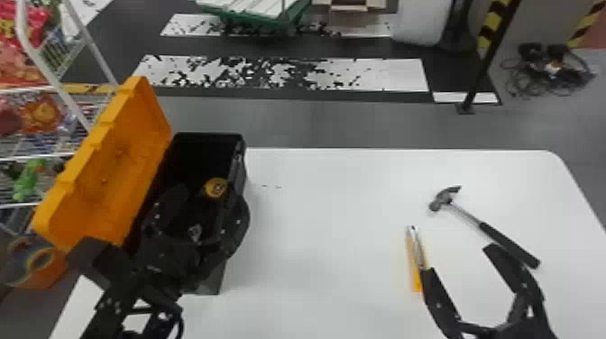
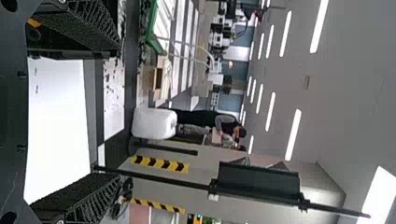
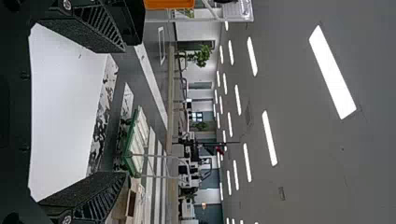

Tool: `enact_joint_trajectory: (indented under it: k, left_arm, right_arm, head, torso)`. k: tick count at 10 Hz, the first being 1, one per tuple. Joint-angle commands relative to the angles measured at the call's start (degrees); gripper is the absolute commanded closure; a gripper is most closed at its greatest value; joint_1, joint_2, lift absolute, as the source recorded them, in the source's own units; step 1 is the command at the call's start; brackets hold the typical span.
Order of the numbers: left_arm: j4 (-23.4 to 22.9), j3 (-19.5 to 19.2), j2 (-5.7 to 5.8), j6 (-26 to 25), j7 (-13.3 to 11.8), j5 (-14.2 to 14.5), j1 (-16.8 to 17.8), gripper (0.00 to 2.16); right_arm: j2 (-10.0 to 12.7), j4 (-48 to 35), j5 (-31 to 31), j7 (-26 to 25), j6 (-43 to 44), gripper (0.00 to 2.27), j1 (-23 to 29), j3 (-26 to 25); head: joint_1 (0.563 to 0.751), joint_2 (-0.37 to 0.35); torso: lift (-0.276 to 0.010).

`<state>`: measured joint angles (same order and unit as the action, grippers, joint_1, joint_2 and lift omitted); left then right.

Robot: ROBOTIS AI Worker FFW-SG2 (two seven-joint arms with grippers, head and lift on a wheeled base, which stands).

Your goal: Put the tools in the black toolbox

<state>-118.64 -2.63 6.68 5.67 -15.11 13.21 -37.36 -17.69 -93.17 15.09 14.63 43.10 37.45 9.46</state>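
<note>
Beside shelves (image 1: 27, 158), raised orange lid (image 1: 108, 171), left fingers (image 1: 238, 221) spread over black toolbox (image 1: 209, 288); right fingers (image 1: 437, 295) spread near hammer (image 1: 489, 230)

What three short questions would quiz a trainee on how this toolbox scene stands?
1. True or false: the black toolbox's orange lid stands open.
2. Which two tools lie on the white table?
3. Where is the yellow tape measure? a) on the table b) on the lid c) inside the toolbox

Key: 1 true; 2 the hammer and the yellow-handled tool; 3 c.
</note>
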Motion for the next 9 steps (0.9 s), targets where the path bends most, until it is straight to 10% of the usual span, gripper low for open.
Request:
enact_joint_trajectory:
  k: [1,4,9]
  left_arm:
    - [0.07,0.7,0.0,5.26,2.46,-0.56,-3.95,0.02]
    - [2.27,1.23,0.09,17.57,3.25,-0.73,-9.57,0.02]
    - [5.43,3.78,0.44,20.91,2.81,-1.61,-10.89,0.03]
  right_arm:
    - [0.02,0.45,0.38,-0.65,0.0,0.06,0.08,-0.59]
    - [0.11,1.5,1.17,-2.85,-0.18,0.07,0.08,-1.29]
    - [0.2,2.64,1.78,-8.65,-10.9,0.07,-1.06,-1.02]
  head:
    - [0.695,0.044]
    - [0.695,0.035]
    - [0.695,-0.033]
  torso:
    - [-0.039]
    - [-0.039]
    - [-0.039]
